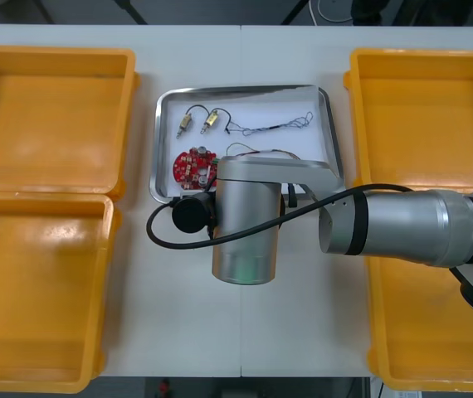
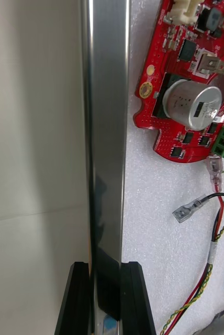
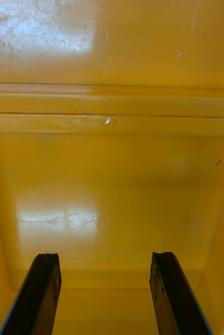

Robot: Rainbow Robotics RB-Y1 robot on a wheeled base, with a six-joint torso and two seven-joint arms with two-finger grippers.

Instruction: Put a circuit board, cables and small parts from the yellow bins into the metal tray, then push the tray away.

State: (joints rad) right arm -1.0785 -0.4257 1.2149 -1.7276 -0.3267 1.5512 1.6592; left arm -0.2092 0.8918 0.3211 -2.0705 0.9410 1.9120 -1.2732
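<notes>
Right arm (image 1: pixel 402 224) is stretched across the surface w/ its wrist over the near edge of the metal tray (image 1: pixel 245 89). The wrist cam shows you why: right jaws straddle that near rim, one outside, one inside on the white liner, pinched onto the rim itself. Reads as a push grip, not a pick. Holding the wall should stop the tray skating or twisting.

Load looks complete. The circuit board (image 2: pixel 188 78) lies flat in the tray's near left corner, just beside the held rim, and the red and yellow cable (image 2: pixel 212 261) trails next to it. Two small metal parts (image 1: pixel 185 124) and a thin twisted cable (image 1: pixel 282 126) sit along the far side. All four yellow bins (image 1: pixel 419 116) look cleared out, so I'd say you're on the last step: push away.

Keep it straight & low. The cable is near the inner side of your grip and could snag.

Left jaws stand wide apart w/ nothing between them, parked over the near left bin (image 3: pixel 112 183).
</notes>
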